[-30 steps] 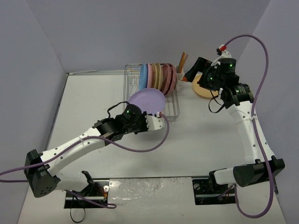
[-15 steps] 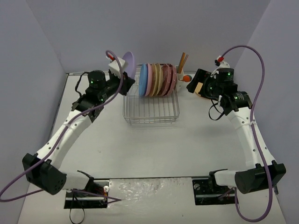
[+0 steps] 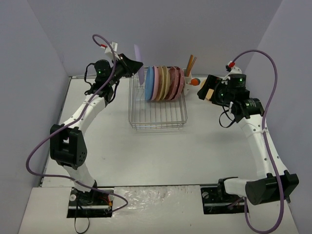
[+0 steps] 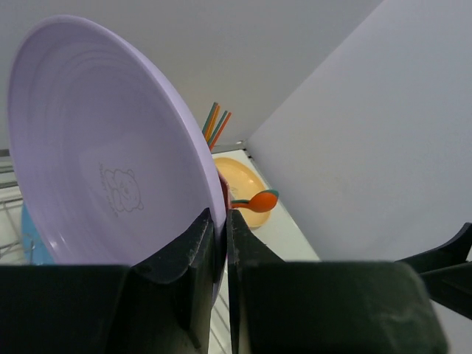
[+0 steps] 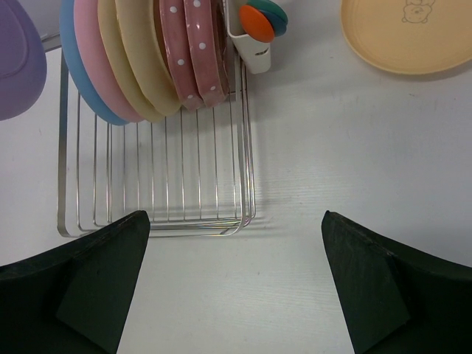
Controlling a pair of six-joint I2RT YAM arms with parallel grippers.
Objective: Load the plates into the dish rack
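The lavender plate (image 4: 96,147) is being held upright in the air by the left end of the dish rack (image 5: 169,192), with the left tool (image 4: 225,221) clamping its rim. Blue, pink, beige and dotted dark-pink plates (image 5: 147,59) are standing in the slots just beside it. An orange-yellow plate (image 5: 413,37) is lying flat on the table (image 5: 332,147) beyond the white cup (image 5: 251,53). The right tool (image 5: 236,273) is hovering over the table with its fingers wide apart.

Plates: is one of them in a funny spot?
Yes. The yellow plate lies flat on the table beside the rack, while the others stand inside it. The purple plate is in the left gripper, not yet slotted in.
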